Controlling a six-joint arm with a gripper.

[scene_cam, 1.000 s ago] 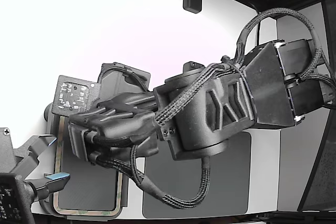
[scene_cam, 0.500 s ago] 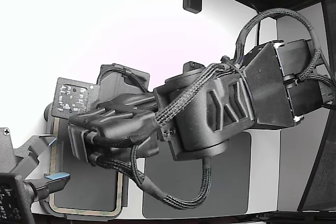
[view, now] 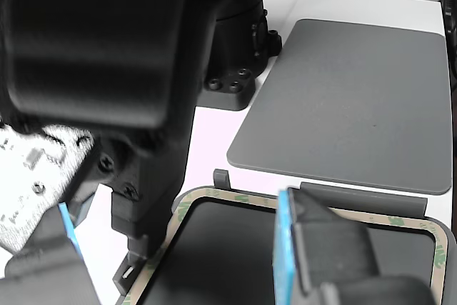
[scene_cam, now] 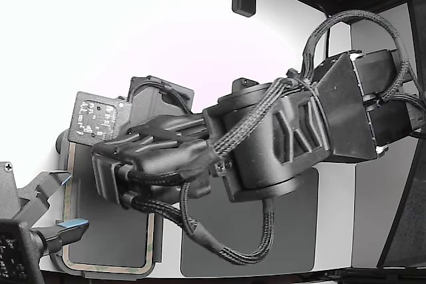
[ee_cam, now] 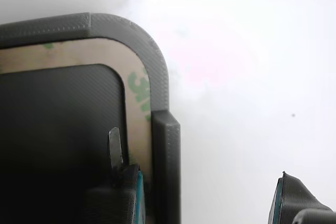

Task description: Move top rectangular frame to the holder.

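Tabletop (scene_cam: pixel 166 38): white surface carrying every item listed.
Mat (view: pixel 357 98): flat dark grey sheet, just beside the holder.
Holder (ee_cam: pixel 157 77): grey tray with raised rounded rim and edge tabs, at the exterior view's lower left.
Frame (ee_cam: pixel 68 55): tan band with green print, lying flat inside the holder against its rim.
Pincer (ee_cam: pixel 202 192): fingers apart, straddling the holder's rim, one thin tip (ee_cam: pixel 115 145) over the frame's inner edge; nothing clamped.
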